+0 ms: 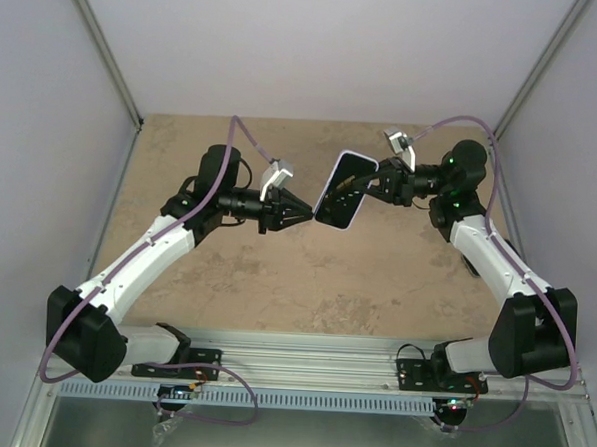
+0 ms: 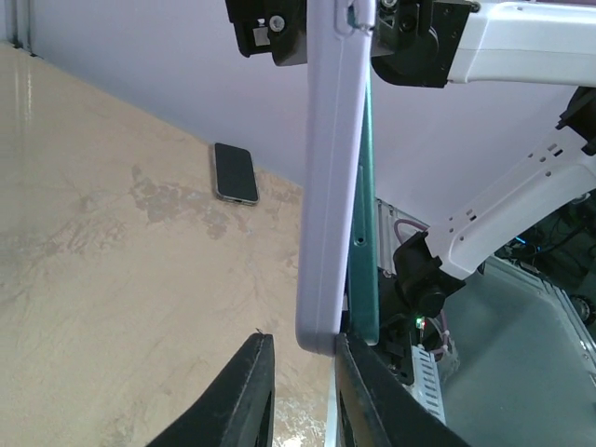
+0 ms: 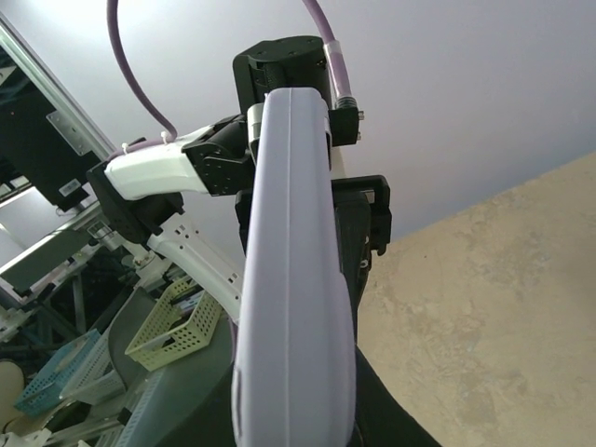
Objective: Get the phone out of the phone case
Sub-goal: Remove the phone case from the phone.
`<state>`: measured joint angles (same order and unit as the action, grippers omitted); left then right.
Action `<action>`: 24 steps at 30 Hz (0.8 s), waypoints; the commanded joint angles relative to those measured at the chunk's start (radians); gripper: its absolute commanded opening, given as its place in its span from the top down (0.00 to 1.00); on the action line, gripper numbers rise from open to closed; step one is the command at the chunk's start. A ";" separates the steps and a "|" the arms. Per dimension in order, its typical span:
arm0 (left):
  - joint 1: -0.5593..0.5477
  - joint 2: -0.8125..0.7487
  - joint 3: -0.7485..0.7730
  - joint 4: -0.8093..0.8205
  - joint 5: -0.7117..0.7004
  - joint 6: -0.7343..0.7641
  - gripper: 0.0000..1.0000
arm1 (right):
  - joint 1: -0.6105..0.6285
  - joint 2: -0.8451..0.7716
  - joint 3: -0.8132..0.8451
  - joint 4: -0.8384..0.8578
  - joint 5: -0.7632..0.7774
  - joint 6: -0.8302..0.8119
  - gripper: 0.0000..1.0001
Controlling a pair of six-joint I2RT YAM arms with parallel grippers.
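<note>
Filling the middle of the top view, the beige bench (image 1: 275, 282) lies below both arms. The right arm (image 1: 487, 253) reaches in from the right and the left arm (image 1: 168, 237) from the left, meeting at upper centre. The right jaws are clamped on the lilac phone case (image 3: 293, 279), holding it tilted and clear of the bench, with no phone seated inside. The left jaws stand narrowly apart at the case's lower corner; I cannot tell whether they pinch it. A dark handset (image 2: 235, 173) lies flat on the bench.
</note>
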<state>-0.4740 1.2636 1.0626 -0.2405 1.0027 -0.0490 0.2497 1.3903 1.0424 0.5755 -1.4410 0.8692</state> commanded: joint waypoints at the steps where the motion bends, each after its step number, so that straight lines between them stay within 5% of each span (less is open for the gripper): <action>1: 0.000 0.012 -0.014 0.016 -0.112 0.016 0.81 | 0.023 -0.038 0.003 0.116 -0.047 0.071 0.99; 16: 0.000 0.069 0.008 0.113 -0.052 -0.105 0.76 | 0.131 -0.018 -0.017 0.144 -0.091 0.088 0.99; 24: -0.003 0.063 0.016 0.217 0.070 -0.204 0.78 | 0.202 0.005 -0.022 -0.139 -0.087 -0.151 1.00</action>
<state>-0.4801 1.3037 1.0622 -0.1936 1.0958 -0.1623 0.3462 1.3911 1.0267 0.5774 -1.3987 0.8326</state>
